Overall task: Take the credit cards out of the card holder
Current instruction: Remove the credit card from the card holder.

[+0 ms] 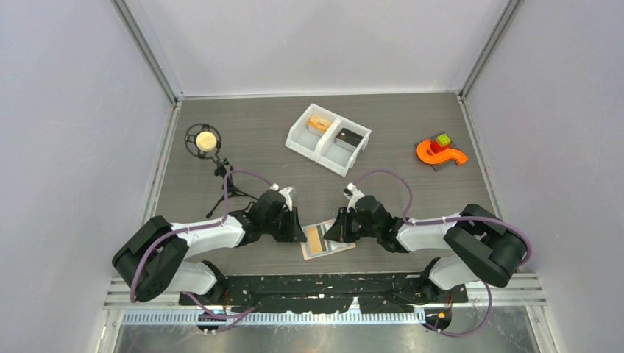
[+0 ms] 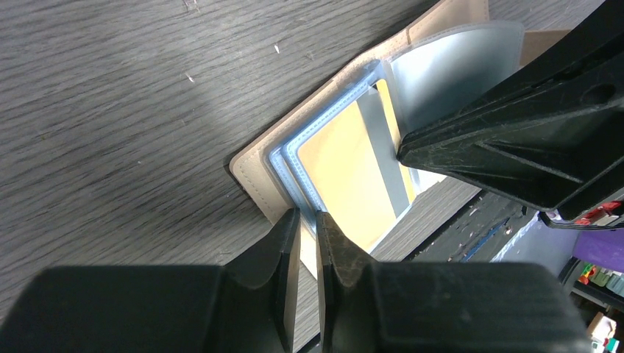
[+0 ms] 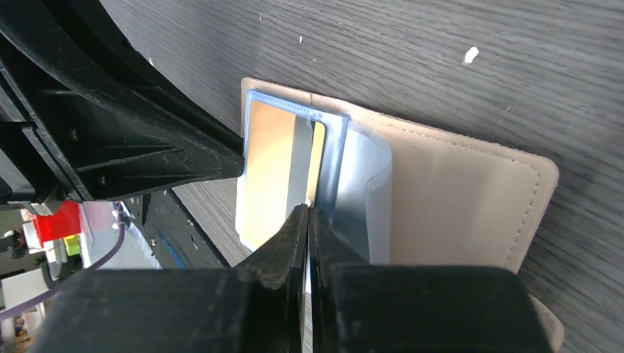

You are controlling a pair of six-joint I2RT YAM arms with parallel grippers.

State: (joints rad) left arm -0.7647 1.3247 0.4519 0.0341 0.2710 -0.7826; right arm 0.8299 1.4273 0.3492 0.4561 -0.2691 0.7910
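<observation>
The beige card holder lies open on the table near the front edge, between my two grippers. Its clear blue-edged sleeves show in the left wrist view, over the beige cover. An orange credit card with a grey stripe sits in the top sleeve. My left gripper is closed to a narrow gap on the holder's left edge. My right gripper is shut on the orange card's edge at the sleeve's open side. A loose clear sleeve curls up beside it over the cover.
A white two-compartment bin stands behind, with an orange-tan flat thing in one half and a dark one in the other. A small tripod stand is at the back left, an orange toy at the back right.
</observation>
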